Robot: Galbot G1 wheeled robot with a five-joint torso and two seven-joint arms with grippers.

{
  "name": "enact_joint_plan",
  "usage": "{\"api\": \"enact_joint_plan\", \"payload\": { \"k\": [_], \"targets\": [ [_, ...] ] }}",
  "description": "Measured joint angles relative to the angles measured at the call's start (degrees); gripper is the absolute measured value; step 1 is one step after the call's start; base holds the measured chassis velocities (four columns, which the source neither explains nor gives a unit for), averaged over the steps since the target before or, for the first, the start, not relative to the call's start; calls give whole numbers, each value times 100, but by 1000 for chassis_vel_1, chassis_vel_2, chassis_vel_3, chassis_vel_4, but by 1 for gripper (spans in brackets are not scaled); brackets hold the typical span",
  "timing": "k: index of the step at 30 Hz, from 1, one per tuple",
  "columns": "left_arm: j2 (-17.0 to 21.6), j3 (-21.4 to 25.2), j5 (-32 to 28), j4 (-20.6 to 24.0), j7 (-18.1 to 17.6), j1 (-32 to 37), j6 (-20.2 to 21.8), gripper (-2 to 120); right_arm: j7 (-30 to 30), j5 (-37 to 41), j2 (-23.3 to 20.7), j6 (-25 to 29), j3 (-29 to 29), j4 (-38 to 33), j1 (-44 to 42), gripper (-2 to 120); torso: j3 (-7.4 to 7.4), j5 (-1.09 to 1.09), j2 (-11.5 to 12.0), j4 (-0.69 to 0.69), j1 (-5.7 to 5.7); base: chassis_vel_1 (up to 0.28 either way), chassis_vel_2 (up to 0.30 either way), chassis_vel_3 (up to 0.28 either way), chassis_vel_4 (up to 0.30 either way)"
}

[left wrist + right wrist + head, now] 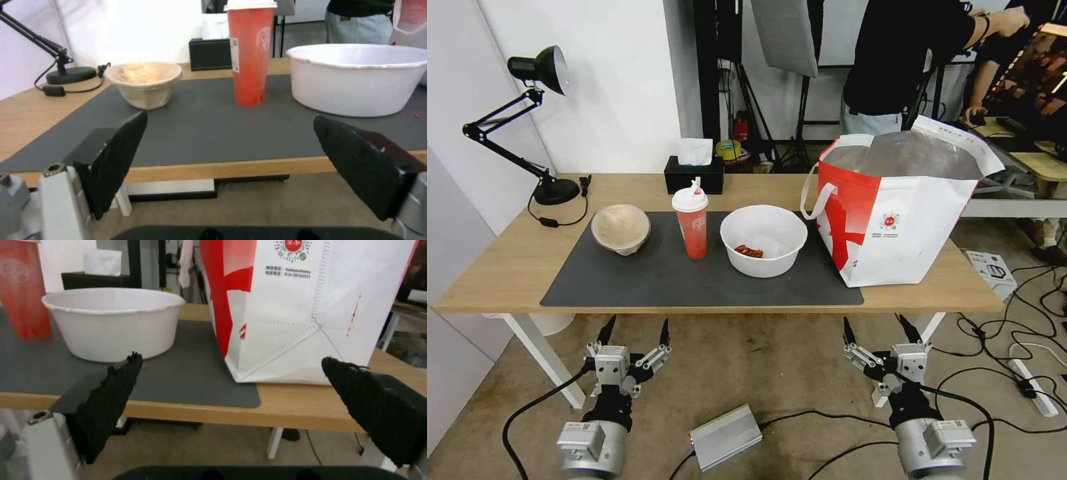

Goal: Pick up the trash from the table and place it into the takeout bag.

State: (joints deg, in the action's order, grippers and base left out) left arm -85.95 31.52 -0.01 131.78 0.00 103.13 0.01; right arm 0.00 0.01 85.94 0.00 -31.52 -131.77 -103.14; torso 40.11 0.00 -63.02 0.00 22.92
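Note:
On the dark grey mat of the table stand three pieces of trash: a beige pulp bowl at the left, a red paper cup with white lid and straw in the middle, and a wide white plastic bowl with red scraps. The takeout bag stands open at the right, foil lining showing. My left gripper and right gripper hang open just in front of the table's front edge, higher than its top, both holding nothing.
A black tissue box and a black desk lamp stand at the table's back. On the floor lie a silver power brick, cables, a power strip and a small white box. People stand behind the bag.

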Motion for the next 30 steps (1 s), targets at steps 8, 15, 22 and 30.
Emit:
{"api": "enact_joint_plan", "payload": {
  "k": [8,15,22,30],
  "targets": [
    [0,0,0,0,0,0,0,100,0,0,0,0,0,0,0,100,0,0,0,0,0,0,0,0,0],
    [0,0,0,0,0,0,0,100,0,0,0,0,0,0,0,100,0,0,0,0,0,0,0,0,0],
    [58,25,-126,25,-62,-23,69,100,28,112,-110,-84,11,-5,72,100,0,0,0,-1,0,0,0,0,0],
    [639,329,-1249,335,-714,-303,907,100,503,1224,-1174,-1019,176,-193,890,100,0,1,0,0,0,0,0,0,0]
  ]
}}
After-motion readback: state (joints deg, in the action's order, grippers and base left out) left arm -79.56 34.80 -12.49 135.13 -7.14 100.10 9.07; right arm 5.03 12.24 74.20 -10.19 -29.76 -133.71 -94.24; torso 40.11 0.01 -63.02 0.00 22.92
